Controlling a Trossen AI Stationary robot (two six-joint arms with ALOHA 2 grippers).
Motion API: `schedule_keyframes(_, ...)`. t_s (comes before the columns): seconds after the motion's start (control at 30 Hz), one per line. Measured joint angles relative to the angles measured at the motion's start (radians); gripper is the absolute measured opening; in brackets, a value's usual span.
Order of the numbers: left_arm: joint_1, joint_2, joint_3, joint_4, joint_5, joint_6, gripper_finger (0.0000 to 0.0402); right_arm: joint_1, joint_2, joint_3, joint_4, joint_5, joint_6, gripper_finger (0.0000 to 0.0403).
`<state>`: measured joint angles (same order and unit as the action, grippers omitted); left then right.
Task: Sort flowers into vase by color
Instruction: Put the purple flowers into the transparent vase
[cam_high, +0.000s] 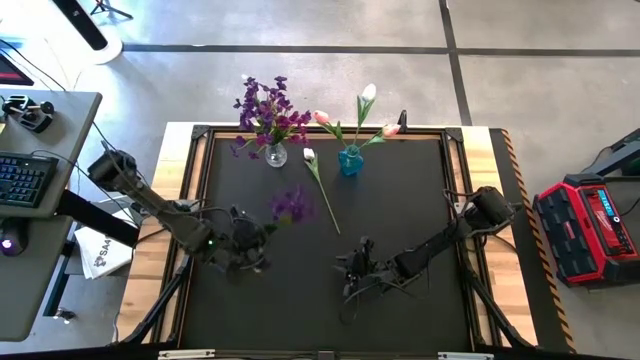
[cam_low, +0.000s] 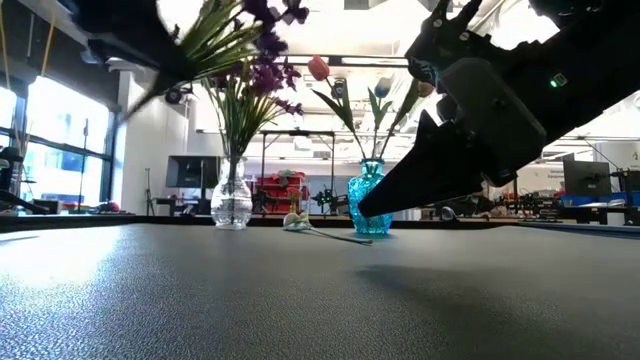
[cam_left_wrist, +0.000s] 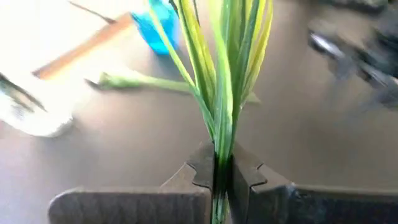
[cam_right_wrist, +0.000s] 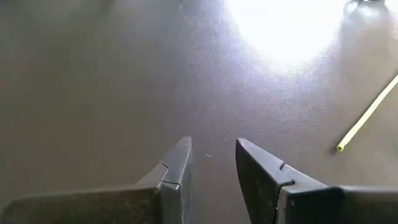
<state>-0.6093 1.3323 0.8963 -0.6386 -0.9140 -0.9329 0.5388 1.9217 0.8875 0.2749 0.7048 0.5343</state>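
A purple sprig with green stalks is in my left gripper, which is shut on it near the table's middle left. A clear vase at the far edge holds more purple sprigs. Beside it, a blue vase holds pink and white tulips. One white tulip lies flat on the mat in front of the vases. My right gripper hovers open over the near middle of the mat and touches nothing. The tulip's cut stem end lies just ahead of it. My left gripper pinches the purple sprig's bundle of green stalks low down, between its two fingers. The stalks run on forward from the fingers, roughly along them. The sprig is lifted clear of the table and slants up toward the far right, blossoms leading.
Black mat inside a wooden-edged frame. Both vases stand close together at the far edge. A desk with a keyboard is off the table's left, and a red case sits on the floor to the right.
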Motion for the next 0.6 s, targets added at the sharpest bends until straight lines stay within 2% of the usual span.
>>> schedule_keyframes(0.1,0.017,0.022,0.0,0.002,-0.217,-0.007,0.0002,0.0,0.0,0.0,0.0,0.0,0.001,0.0092)
schedule_keyframes(0.2,0.024,0.03,-0.006,0.006,-0.424,0.069,0.0002,0.0,0.0,0.0,0.001,0.0,0.008,0.0092)
schedule_keyframes(0.27,0.036,0.025,-0.031,0.025,-0.508,0.108,0.0001,0.0,0.0,0.0,0.003,0.0,0.008,0.0092)
schedule_keyframes(0.33,0.055,0.015,-0.07,0.033,-0.518,0.108,0.0001,0.0,0.0,0.0,0.006,0.0,0.008,0.0092)
schedule_keyframes(0.4,0.079,-0.002,-0.108,0.074,-0.471,0.076,0.0001,-0.002,0.0,0.0,0.007,0.0,0.008,0.0092)
schedule_keyframes(0.47,0.097,-0.022,-0.149,0.213,-0.361,0.122,0.0001,-0.004,0.0,0.0,0.007,-0.001,0.008,0.0092)
schedule_keyframes(0.53,0.114,-0.029,-0.191,0.483,-0.169,0.326,0.0001,-0.004,0.0,0.0,0.008,-0.001,0.008,0.0092)
schedule_keyframes(0.6,0.128,-0.028,-0.238,0.824,0.087,0.642,0.0,-0.004,0.0,0.0,0.008,-0.001,0.008,0.0092)
